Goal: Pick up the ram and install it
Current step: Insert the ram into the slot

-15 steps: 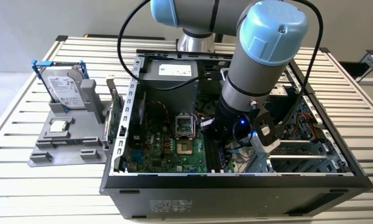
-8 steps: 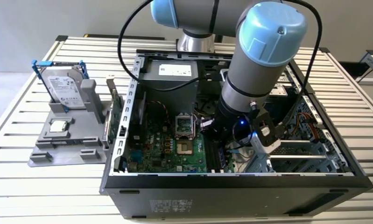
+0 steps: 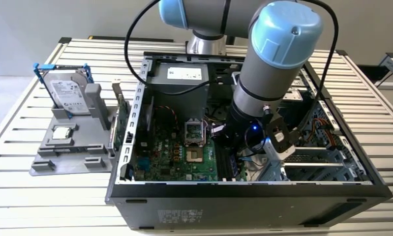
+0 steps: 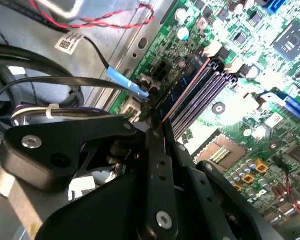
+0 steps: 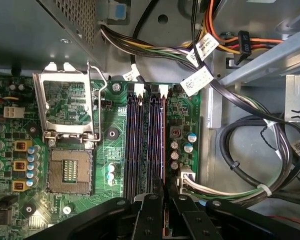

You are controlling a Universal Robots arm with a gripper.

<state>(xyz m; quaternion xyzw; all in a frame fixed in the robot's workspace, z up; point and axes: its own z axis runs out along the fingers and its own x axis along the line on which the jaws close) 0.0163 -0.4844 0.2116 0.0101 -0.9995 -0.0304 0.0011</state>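
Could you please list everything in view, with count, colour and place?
PC case: one, black, open, on the table.
Table: one, white, slatted.
Motherboard: one, green, on the case floor.
CPU socket: one, silver, open, beside the slots.
Memory slots: a row, black, next to the socket.
Ram: one, dark blue, edge-on in the outermost slot, between the fingers.
Cables: several, black and coloured, beside the board.
Hard drive: one, silver, upright in a grey stand at the exterior view's left.
Green card: one, outside the case wall.
Arm: one, grey with blue caps, reaching into the case.
Gripper: one, black, over the slots.
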